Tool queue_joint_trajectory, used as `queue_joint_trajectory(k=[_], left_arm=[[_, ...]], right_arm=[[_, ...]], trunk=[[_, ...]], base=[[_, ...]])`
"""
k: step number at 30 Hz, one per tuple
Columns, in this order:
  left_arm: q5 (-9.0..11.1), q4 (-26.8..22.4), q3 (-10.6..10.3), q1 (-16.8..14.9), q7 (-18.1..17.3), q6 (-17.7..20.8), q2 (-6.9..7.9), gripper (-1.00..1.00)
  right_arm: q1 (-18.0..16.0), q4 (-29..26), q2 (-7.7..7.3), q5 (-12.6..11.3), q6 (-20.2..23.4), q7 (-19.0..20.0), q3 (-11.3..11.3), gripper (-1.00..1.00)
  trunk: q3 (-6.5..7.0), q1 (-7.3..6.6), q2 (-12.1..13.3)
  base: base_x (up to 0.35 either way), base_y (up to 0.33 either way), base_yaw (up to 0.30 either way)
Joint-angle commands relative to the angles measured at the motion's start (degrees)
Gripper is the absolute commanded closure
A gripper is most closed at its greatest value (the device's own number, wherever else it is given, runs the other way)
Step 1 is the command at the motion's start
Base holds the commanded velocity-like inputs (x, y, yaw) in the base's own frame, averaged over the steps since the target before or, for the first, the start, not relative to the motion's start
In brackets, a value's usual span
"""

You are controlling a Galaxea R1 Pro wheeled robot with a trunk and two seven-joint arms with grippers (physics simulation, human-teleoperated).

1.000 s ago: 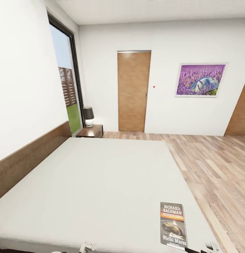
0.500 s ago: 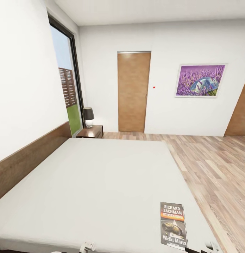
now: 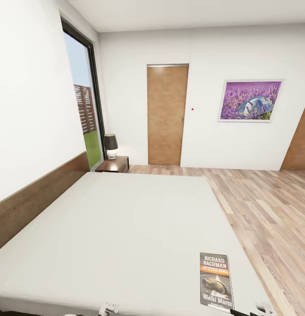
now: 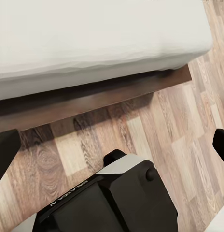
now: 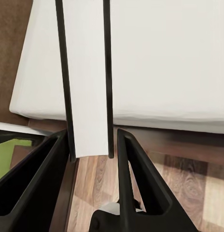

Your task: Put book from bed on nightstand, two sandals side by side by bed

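Note:
The book (image 3: 216, 281), dark-covered with white "RICHARD BACHMAN" lettering, hangs cover-up over the near right corner of the bed (image 3: 126, 219). In the right wrist view it appears edge-on as a white slab (image 5: 88, 72) with thin dark covers. My right gripper (image 5: 91, 140) is shut on its near end, one finger on each cover. My left gripper (image 4: 114, 142) is open, its fingers spread wide above the floor beside the bed's dark platform frame (image 4: 92, 99). A nightstand (image 3: 112, 165) stands at the bed's far corner by the headboard. The sandals are out of view.
A small lamp (image 3: 110, 145) with a dark shade takes up part of the nightstand top. Behind it is a tall window (image 3: 84, 109), with a tan door (image 3: 166, 114) in the far wall. Wood-plank floor (image 3: 266, 210) runs along the bed's right side. My own base (image 4: 107, 198) sits close to the bed frame.
The whole head picture has shifted a little, so the camera moved. The book keeps its place in the picture, still in my right gripper.

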Motion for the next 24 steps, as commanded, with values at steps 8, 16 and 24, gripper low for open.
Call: queue_joint_trajectory(k=[8,16,24], left_arm=[[0.52,0.03,-0.5,-0.06,-0.16,-0.03,-0.21,-1.0],[0.58,0.03,-0.48,-0.06,-0.16,-0.03,-0.42,-1.0],[0.59,0.03,-0.41,-0.06,-0.16,-0.03,-0.4,-1.0]], right_arm=[[-0.04,-0.04,-0.02,-0.44,0.54,0.0,0.12,1.0],[-0.04,0.02,0.0,-0.43,0.51,-0.08,0.15,1.0],[-0.04,0.03,0.0,-0.47,0.53,-0.1,0.09,1.0]], trunk=[[-0.13,0.03,-0.12],[-0.13,0.03,-0.12],[-0.13,0.03,-0.12]], base=[[0.0,0.0,0.245],[0.0,0.0,0.289],[0.0,0.0,0.291]])
